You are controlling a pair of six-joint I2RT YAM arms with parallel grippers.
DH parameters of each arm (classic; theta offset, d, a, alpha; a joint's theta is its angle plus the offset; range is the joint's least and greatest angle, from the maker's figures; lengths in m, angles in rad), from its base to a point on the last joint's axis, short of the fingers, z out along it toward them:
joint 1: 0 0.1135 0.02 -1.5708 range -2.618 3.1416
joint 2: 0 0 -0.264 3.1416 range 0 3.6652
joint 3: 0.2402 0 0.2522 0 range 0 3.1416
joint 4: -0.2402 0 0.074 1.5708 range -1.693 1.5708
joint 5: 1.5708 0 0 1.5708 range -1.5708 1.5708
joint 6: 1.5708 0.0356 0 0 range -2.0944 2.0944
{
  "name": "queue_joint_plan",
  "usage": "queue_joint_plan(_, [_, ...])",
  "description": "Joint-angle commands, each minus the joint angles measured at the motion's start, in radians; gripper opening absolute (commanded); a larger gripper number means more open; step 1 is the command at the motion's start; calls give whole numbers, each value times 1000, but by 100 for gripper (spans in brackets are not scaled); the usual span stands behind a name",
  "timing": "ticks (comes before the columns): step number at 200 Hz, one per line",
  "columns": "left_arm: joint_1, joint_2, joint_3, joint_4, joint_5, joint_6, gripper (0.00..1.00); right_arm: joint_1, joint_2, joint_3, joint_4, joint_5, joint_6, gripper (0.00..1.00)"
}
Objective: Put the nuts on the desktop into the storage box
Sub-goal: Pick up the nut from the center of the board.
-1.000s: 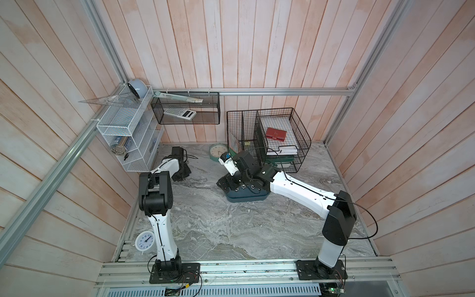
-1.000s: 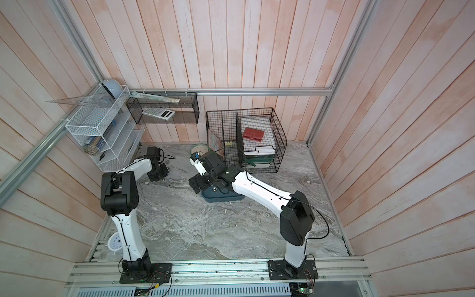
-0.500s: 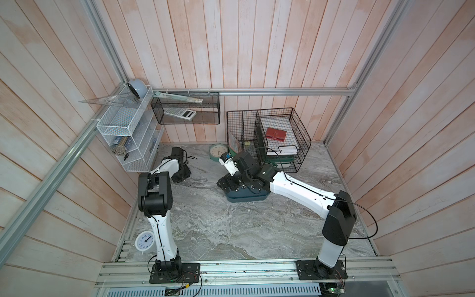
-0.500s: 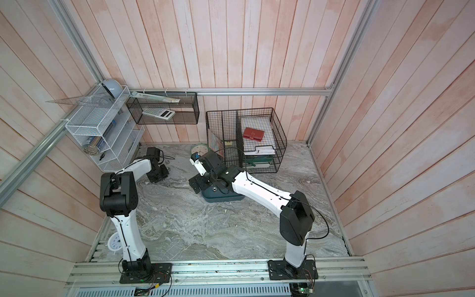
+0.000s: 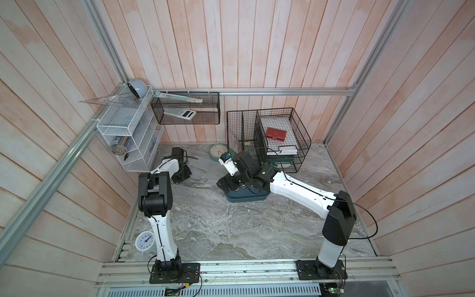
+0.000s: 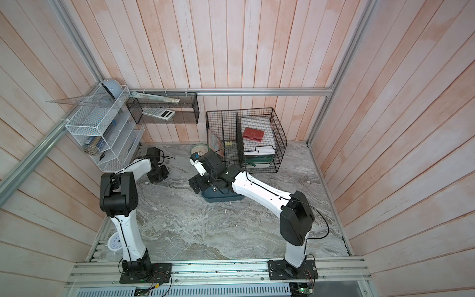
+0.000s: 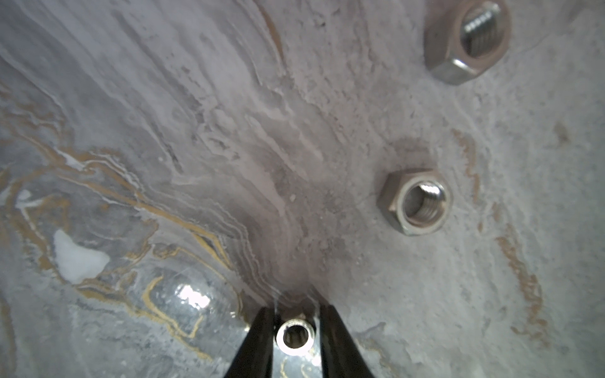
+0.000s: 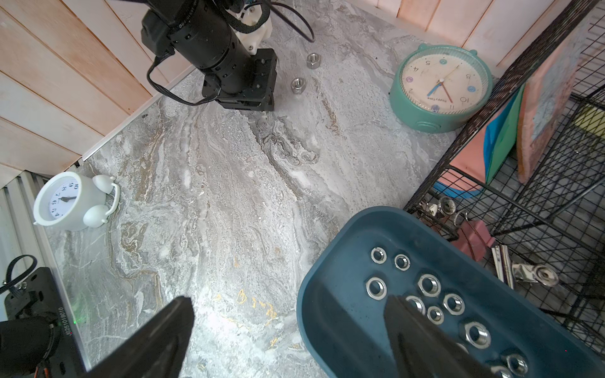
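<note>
My left gripper point(image 7: 295, 337) stands low over the desktop point(image 5: 218, 226) at the back left, closing on a small silver nut point(image 7: 295, 337) between its black fingertips. Two more nuts point(image 7: 414, 202) point(image 7: 468, 39) lie on the marble just beyond it, and they show in the right wrist view too point(image 8: 298, 85) point(image 8: 313, 61). The teal storage box point(image 8: 304, 294) point(image 5: 246, 199) holds several nuts point(image 8: 429, 285). My right gripper point(image 8: 288, 299) hangs open over the box's left rim, one finger above the marble and one above the box.
A round green clock point(image 8: 440, 86) leans by the black wire organiser point(image 5: 270, 138) behind the box. Metal binder clips point(image 8: 523, 271) lie beside the box. A white alarm clock point(image 8: 70, 203) stands at the front left edge. A white mesh shelf point(image 5: 128, 138) hangs on the left wall.
</note>
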Motion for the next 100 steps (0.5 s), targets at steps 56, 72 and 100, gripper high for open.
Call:
queue_joint_plan(56, [-17, 23, 0, -51, 48, -2, 19, 7, -28, -9, -8, 17, 10, 98])
queue_joint_plan(72, [-17, 18, 0, -54, 46, -4, 19, 7, -26, -9, -7, 17, 10, 98])
queue_joint_plan(100, [-19, -10, -4, -54, 47, -8, 18, 7, -29, -11, -6, 17, 13, 98])
